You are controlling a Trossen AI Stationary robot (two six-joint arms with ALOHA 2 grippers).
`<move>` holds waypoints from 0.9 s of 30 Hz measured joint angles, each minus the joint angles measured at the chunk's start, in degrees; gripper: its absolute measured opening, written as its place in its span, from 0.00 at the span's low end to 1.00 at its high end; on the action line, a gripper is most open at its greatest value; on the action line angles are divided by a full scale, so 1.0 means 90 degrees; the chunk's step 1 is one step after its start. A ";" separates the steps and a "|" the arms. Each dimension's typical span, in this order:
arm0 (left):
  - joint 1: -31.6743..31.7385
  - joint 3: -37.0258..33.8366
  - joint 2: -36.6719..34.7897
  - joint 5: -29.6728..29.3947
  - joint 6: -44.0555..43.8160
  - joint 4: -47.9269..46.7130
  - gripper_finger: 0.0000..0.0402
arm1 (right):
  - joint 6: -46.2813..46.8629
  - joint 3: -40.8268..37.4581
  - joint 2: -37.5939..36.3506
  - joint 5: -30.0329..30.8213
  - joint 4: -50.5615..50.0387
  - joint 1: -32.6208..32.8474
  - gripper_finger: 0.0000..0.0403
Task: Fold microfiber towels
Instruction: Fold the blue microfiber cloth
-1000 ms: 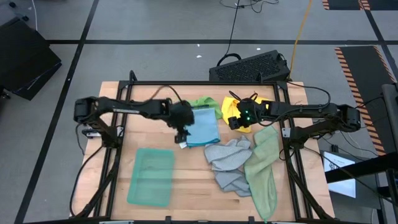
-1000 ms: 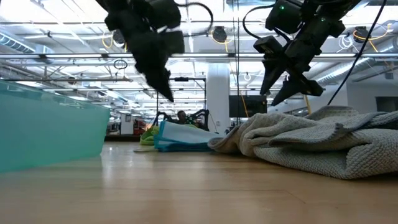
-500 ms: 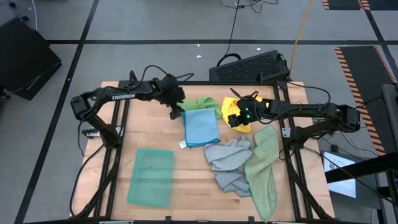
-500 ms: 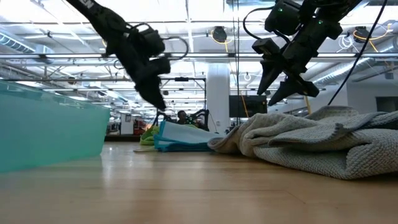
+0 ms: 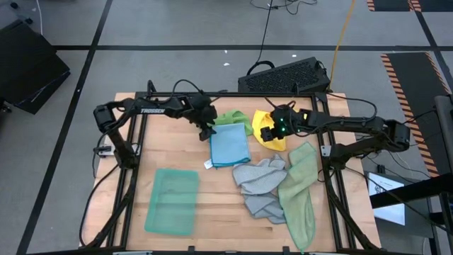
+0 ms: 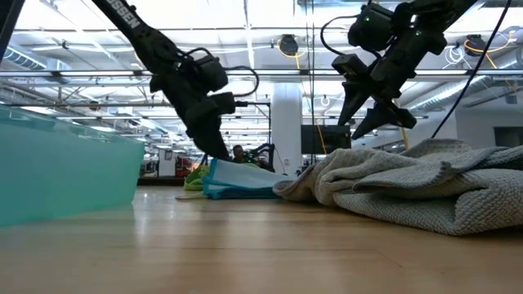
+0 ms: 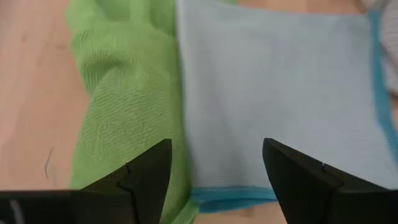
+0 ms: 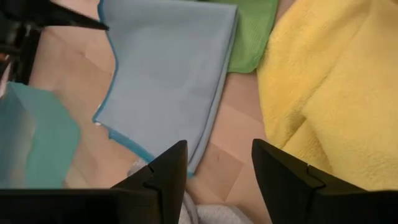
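Left fingers [image 5: 206,132] are standing spread apart and gripping nothing, hovering over the far edge of the light blue towel [image 5: 230,145] where it is meeting the bright green towel [image 5: 232,117]. In the left wrist view the two dark fingertips [image 7: 149,174] are framing the seam between the bright green towel [image 7: 118,106] and the light blue towel [image 7: 280,93].

Right fingers [image 5: 267,134] are also standing parted with nothing between them, hanging above the yellow towel [image 5: 272,142] near the far edge of the worktop [image 5: 219,205]. In the right wrist view the yellow towel [image 8: 329,93] is lying beside the light blue towel [image 8: 168,74], with bare wood between them.

The light blue towel is lying folded flat in the middle of the far half of the worktop, overlapping the bright green towel behind it. The grey towel [image 5: 260,185] is lying crumpled toward the near right, touching the pale sage towel [image 5: 300,190], which is stretching along the right edge. The teal bin [image 5: 173,201] is standing near the near left corner, well apart from the towels.
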 joint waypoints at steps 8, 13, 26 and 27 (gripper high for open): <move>0.0006 -0.0002 0.0206 -0.0080 -0.0231 -0.0276 0.54 | -0.0135 0.0000 0.0000 -0.0156 0.0000 -0.0247 0.43; -0.0003 -0.0002 0.0123 -0.0077 -0.0223 -0.0284 0.36 | -0.0139 0.0000 0.0000 -0.0152 0.0000 -0.0274 0.43; -0.0319 -0.0002 -0.0321 -0.0088 -0.0079 -0.0293 0.04 | -0.0187 0.0009 0.0230 -0.0174 0.1702 -0.0606 0.43; -0.0366 -0.0002 -0.0350 -0.0110 -0.0077 -0.0274 0.03 | -0.0285 0.0008 0.0324 -0.0281 0.1833 -0.0661 0.43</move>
